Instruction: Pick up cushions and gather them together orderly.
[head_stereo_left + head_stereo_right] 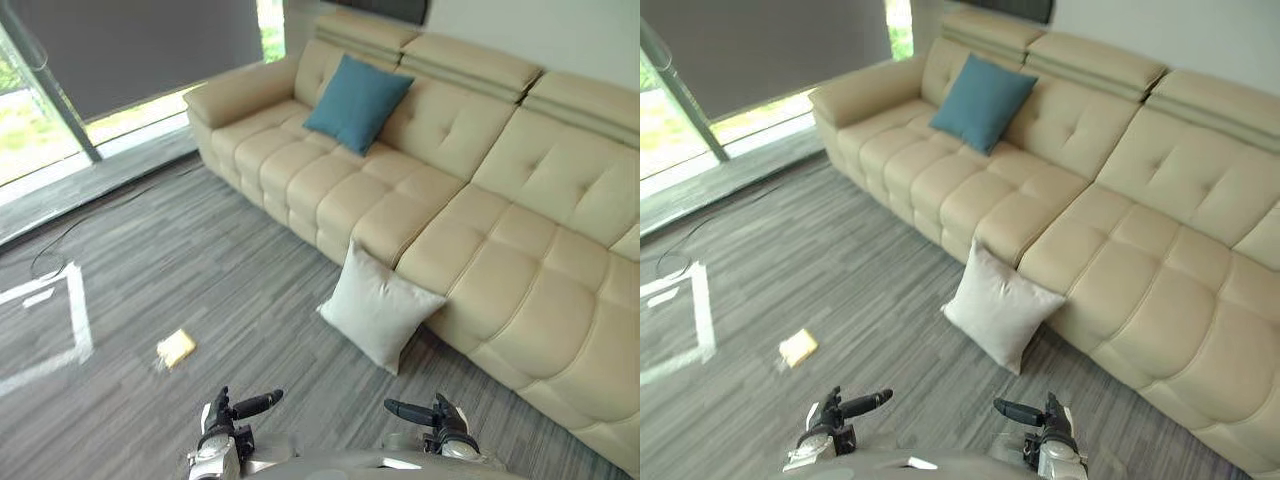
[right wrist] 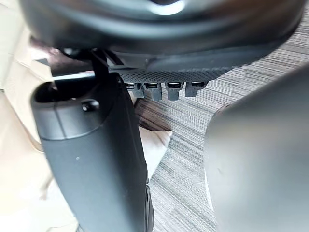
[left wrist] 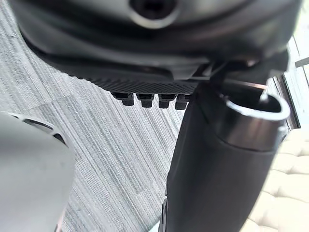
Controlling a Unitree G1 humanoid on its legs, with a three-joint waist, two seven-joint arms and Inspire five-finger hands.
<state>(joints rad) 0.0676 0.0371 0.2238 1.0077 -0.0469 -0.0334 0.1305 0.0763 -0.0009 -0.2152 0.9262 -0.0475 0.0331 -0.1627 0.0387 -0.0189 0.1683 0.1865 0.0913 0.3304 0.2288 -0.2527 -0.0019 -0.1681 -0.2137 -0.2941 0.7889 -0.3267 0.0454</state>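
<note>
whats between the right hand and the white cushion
Nothing: the left eye view shows bare grey floor between the right hand and the white cushion leaning on the sofa.

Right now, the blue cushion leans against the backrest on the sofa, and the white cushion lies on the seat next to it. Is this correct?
Not quite. The blue cushion does lean against the backrest on the sofa, but the white cushion is not on the seat. It stands on the floor, leaning against the sofa's front, as the left eye view shows.
</note>
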